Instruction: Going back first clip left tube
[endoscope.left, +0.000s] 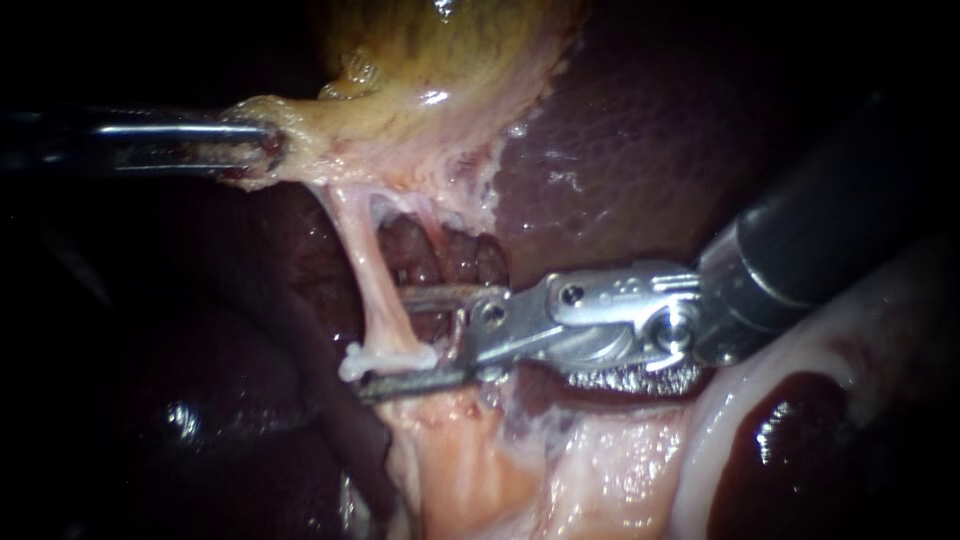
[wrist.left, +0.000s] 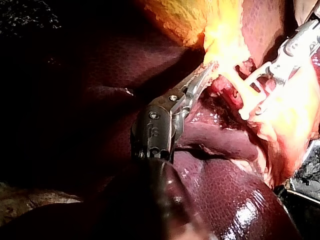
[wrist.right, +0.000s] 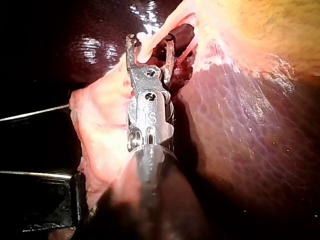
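The right instrument is standing with jaws parted, straddling the left tube. The clip is sitting across that tube, against the lower jaw and apart from the upper. The tube is running upright in the endoscope view and the shaft is lying crosswise, so withdrawal is judged straight back along the shaft. The left instrument is clamping the gallbladder edge.

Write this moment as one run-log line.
left instrument: shut on gallbladder | right instrument: open astride left tube | clip: on left tube

Endoscope sits close on the tube; both wrist cameras also see it.
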